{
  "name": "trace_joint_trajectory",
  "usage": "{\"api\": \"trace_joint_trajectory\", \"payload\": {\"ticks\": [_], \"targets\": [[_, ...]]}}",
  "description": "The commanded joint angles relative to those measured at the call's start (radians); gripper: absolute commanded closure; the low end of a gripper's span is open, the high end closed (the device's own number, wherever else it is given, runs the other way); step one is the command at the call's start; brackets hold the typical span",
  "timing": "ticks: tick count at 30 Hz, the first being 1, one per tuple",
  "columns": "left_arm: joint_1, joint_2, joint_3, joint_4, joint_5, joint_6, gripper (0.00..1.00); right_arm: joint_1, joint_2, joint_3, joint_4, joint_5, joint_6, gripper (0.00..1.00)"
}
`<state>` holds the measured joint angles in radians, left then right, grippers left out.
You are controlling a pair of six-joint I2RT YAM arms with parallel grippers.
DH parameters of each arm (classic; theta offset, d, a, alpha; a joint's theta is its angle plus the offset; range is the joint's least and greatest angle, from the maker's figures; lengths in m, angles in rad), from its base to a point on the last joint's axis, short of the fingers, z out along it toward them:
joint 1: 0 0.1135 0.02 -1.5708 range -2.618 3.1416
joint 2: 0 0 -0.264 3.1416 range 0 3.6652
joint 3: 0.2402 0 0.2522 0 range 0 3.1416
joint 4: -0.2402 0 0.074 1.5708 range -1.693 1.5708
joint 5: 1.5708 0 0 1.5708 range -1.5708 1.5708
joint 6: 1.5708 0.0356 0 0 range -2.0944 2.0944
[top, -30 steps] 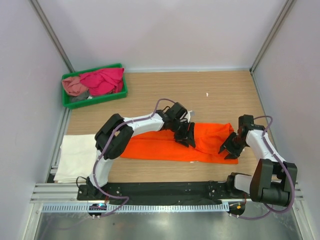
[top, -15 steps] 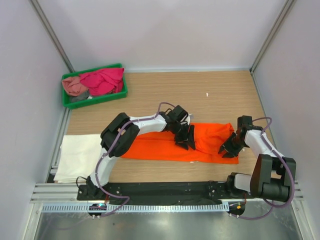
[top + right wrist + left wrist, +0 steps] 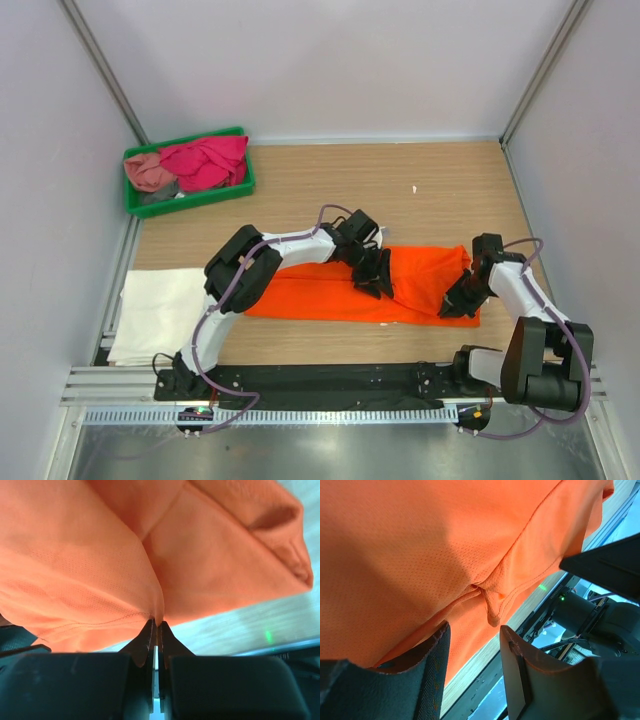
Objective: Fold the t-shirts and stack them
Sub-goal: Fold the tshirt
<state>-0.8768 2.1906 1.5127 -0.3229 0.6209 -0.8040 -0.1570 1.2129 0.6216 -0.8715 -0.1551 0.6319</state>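
Thin pinch at the right end of the orange t-shirt (image 3: 310, 300) - it could easily slip.
The right gripper (image 3: 155, 625) has its jaws pressed together on just the hem edge, at the very tips. A lift could pull the cloth free or take only 1 layer, so the fold would open. The left gripper (image 3: 472, 635) stands spread over the shirt's middle, clamping nothing, so the cloth may drag. The shirt lies as a long, rumpled band across the centre of the top view, bunched at its right end. 1 white t-shirt (image 3: 155, 315) lies flat at lower left.
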Motion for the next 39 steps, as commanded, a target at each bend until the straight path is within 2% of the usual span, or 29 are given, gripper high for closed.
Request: {"api": "trace_joint_trajectory", "payload": {"ticks": [1,5,9,12,13,15,17,19,20,23,26,30,34,39], "targets": [[-0.005,-0.014,0.027,0.027,0.022,0.0,0.55,0.016,-0.056,0.004,-0.103,0.025,0.078,0.98],[-0.004,-0.012,0.037,0.022,0.033,0.003,0.54,0.019,-0.076,-0.026,-0.09,0.035,0.112,0.98],[-0.004,-0.029,0.037,0.001,0.034,0.032,0.53,0.019,-0.029,0.006,-0.067,0.055,0.085,0.96],[-0.002,-0.041,0.04,-0.031,0.042,0.06,0.53,0.017,-0.003,0.042,-0.072,0.042,0.06,0.89],[-0.002,-0.055,0.04,-0.056,0.052,0.087,0.53,0.017,-0.003,0.067,-0.081,0.04,0.046,0.79],[0.005,-0.077,0.038,-0.082,0.062,0.117,0.53,0.017,-0.013,0.102,-0.099,0.045,0.031,0.71],[0.012,-0.117,0.034,-0.119,0.082,0.172,0.53,0.016,-0.019,0.188,-0.13,0.097,0.006,0.59],[0.015,-0.165,0.03,-0.157,0.091,0.233,0.53,0.016,-0.013,0.286,-0.133,0.147,-0.017,0.57],[0.015,-0.181,0.03,-0.169,0.091,0.252,0.53,0.014,-0.004,0.317,-0.127,0.22,-0.033,0.55],[0.028,-0.235,0.027,-0.179,0.083,0.273,0.53,0.007,0.06,0.436,-0.089,0.261,-0.058,0.55],[0.067,-0.241,0.037,-0.165,0.056,0.261,0.54,0.007,0.16,0.515,-0.032,0.261,-0.063,0.59],[0.143,-0.2,0.063,-0.153,0.062,0.227,0.57,0.007,0.272,0.549,0.064,0.229,-0.026,0.93],[0.209,-0.177,0.06,-0.143,0.057,0.226,0.57,0.007,0.367,0.552,0.112,0.235,0.008,0.98],[0.292,-0.158,0.005,-0.148,0.027,0.215,0.59,0.007,0.419,0.514,0.144,0.258,0.037,0.98]]}}
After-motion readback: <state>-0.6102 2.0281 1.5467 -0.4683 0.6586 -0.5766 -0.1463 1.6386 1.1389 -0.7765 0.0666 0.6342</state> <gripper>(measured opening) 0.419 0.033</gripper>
